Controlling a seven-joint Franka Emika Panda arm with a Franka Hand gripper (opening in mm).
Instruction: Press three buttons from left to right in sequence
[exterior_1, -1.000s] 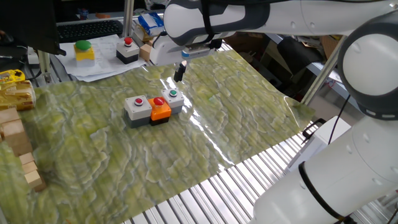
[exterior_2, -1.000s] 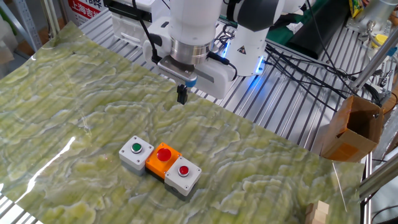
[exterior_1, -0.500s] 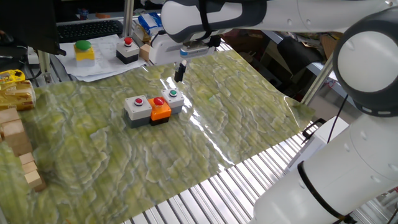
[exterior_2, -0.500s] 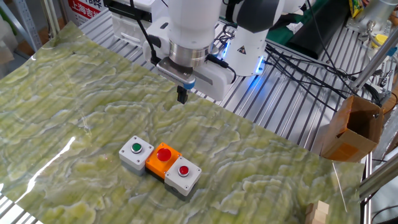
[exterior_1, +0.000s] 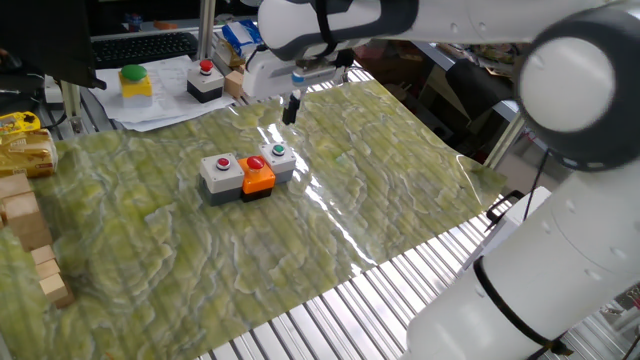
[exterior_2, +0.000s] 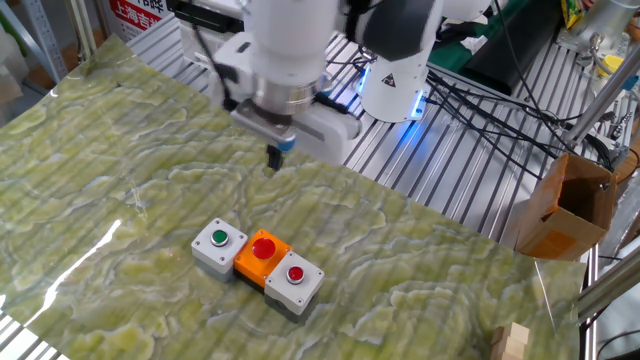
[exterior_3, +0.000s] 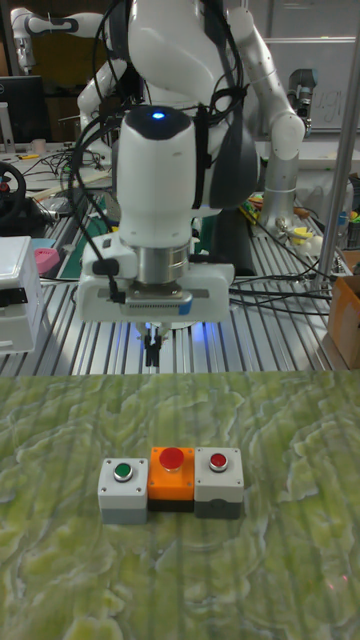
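The three button boxes sit touching in a row near the middle of the green-patterned surface: the grey box with a red cap, the orange box with a red cap, and the grey box with a green cap. In the first fixed view the grey red-capped box is at the left end of the row and the green-capped box at the right, slightly farther back. The gripper hangs in the air on the far side of the row, clear of all three boxes and touching nothing; the other fixed view places it likewise above bare surface beyond the green-capped box. Its fingertips are pressed together. In my judgement no button is under pressure at present, and the step in hand is the approach to the first button. The next move calls for carrying the gripper over the left-hand box, centring the tip on its cap, then descending straight down. A yellow box with a green button and a lone black-based button box stand well apart at the far left, and are not part of the sequence.
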